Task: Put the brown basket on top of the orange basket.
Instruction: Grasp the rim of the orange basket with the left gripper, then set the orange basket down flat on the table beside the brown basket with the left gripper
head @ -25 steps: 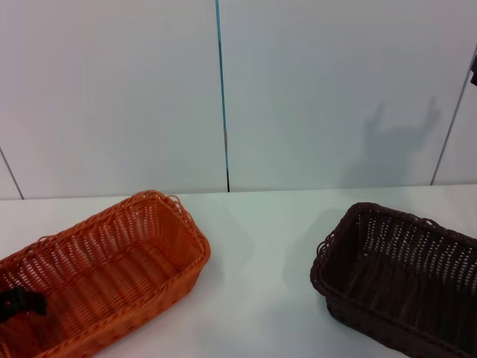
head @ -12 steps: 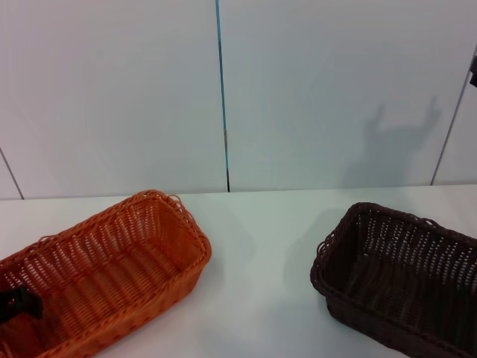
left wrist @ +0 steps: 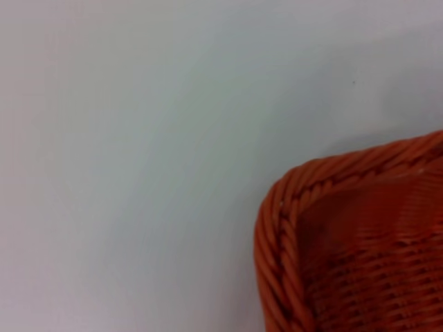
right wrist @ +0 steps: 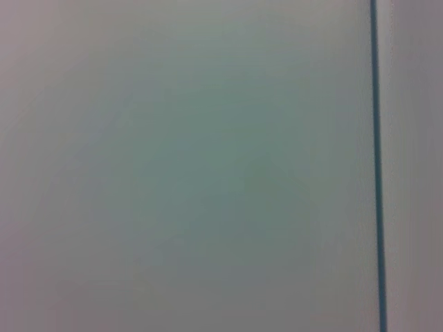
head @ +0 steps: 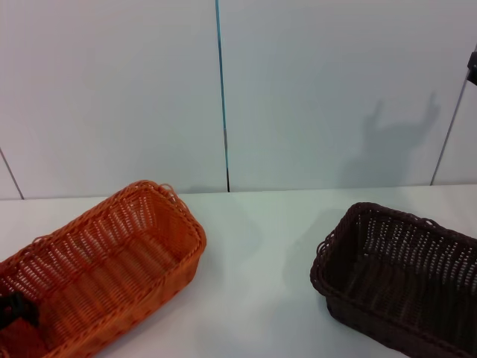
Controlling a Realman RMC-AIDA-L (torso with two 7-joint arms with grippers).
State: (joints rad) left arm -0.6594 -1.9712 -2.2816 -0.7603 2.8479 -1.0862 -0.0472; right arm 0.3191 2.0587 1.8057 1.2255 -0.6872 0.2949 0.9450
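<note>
baskets: 2, one orange, one brown
orange basket (head: 100, 268): near-left part of white table (head: 253, 246), long axis diagonal, near-left to far-centre, opening up
brown basket (head: 399, 276): near-right part of table, long axis diagonal, far-centre to near-right corner, opening up; well apart from orange basket
left gripper (head: 15, 309): dark part at orange basket's near-left end, inside the rim; grip state cannot tell
right gripper: only a dark sliver at the head view's upper right edge; state cannot tell
wall (right wrist: 208, 166): pale panels with dark seam

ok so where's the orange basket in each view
Head view: orange basket at lower left on the white table.
Left wrist view: only one braided rim corner, lower right.
Right wrist view: not in it.
Shared landmark: the braided rim corner against white table, in the head and left wrist views.
</note>
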